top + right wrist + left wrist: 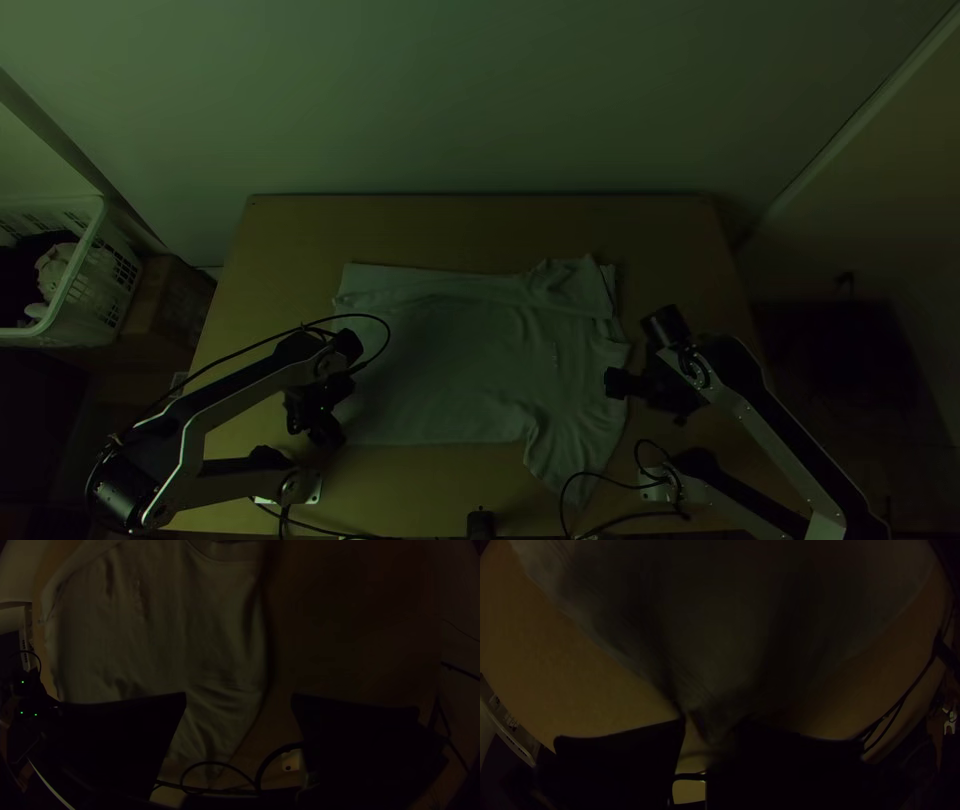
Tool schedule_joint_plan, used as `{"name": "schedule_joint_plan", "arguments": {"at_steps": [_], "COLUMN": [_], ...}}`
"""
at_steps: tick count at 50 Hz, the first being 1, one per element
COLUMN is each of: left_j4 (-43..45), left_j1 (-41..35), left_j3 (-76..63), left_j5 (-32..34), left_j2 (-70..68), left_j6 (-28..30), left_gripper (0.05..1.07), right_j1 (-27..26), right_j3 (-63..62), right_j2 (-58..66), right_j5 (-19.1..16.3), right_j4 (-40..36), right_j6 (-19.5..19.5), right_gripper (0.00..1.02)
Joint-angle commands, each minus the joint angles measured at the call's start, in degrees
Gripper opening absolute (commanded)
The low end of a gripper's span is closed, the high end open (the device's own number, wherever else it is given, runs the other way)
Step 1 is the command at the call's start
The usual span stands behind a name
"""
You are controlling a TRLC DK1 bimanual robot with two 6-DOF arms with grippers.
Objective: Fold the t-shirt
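The T-shirt [450, 360] lies across the middle of the tabletop [480, 225], mostly flat, its far side folded over. The left tool's [320, 425] fingers stand slightly apart around a shirt corner; the right tool [630, 384] is spread wide beside the collar end.

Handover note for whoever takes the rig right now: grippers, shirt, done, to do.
Left gripper: at the near hem corner; can't tell if it grips.
Right gripper: open, at the collar end, nothing held.
Pale short-sleeved cotton-look t-shirt: on the light wooden table, collar toward the right arm.
Done: far side looks folded inward, lengthwise.
To do: near side, its sleeve sticking out toward the near edge; then probably fold down the length.
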Motion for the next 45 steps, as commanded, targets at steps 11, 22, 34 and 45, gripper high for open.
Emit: {"name": "schedule_joint_plan", "arguments": {"at_steps": [11,22,34,45], "left_j4": [3.12,3.56,4.00,4.53], "left_j1": [0.95,1.39,2.01,3.41], "left_j3": [0.04,-0.05,-0.22,-0.84], "left_j5": [1.86,1.86,1.86,2.03], "left_j2": [-0.26,-0.62,-1.76,-2.64], "left_j6": [1.40,1.23,1.23,1.40], "left_gripper": [0.08,0.08,0.08,0.08], "right_j1": [4.66,7.92,9.76,12.75], "right_j3": [-5.74,-8.56,-9.35,-9.26], "right_j2": [1.07,2.65,9.33,14.08], "right_j5": [-1.24,-5.02,-9.15,-11.08], "right_j4": [-0.75,-0.67,-0.14,1.27], "right_j6": [1.86,1.69,0.28,0.19], "right_gripper": [0.95,0.92,0.92,0.92]}}
